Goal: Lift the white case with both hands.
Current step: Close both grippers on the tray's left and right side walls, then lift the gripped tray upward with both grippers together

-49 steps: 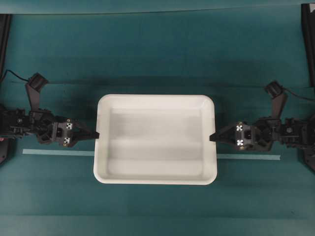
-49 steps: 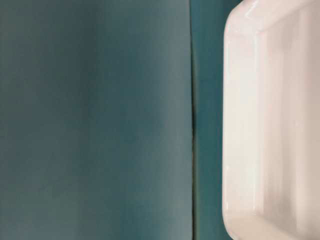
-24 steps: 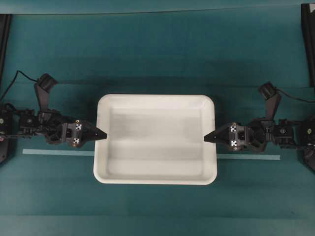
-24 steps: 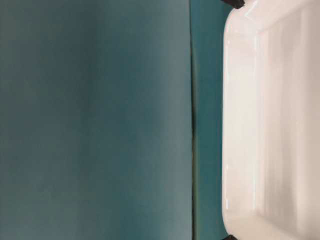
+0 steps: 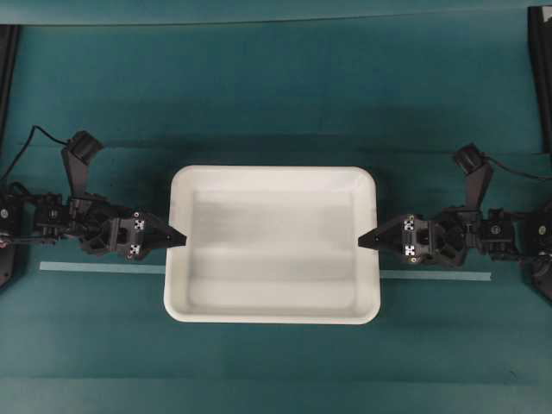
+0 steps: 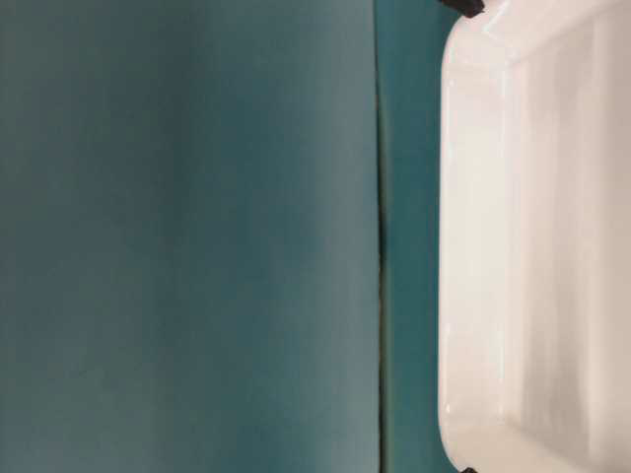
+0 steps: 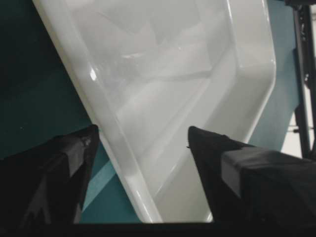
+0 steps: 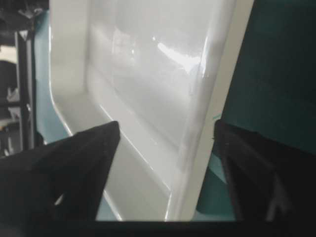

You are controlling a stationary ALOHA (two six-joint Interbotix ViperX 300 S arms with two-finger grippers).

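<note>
Straddling opposite rims of white case point(image 5: 272, 245), left end effector point(image 5: 179, 236) & right end effector point(image 5: 365, 241) both spread, arms level w/ tabletop point(image 5: 276, 103).

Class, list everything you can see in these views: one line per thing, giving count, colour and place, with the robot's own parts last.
white case: one, white, centre of the table, inside bare.
tape strip: one, pale, running across the table and passing under the case.
table cover: one, teal, beneath everything.
left gripper: one, black with white marker squares, at the case's left rim, jaws apart, one finger outside the wall and one inside.
right gripper: one, black with white marker squares, at the opposite rim, jaws apart astride the wall.
</note>
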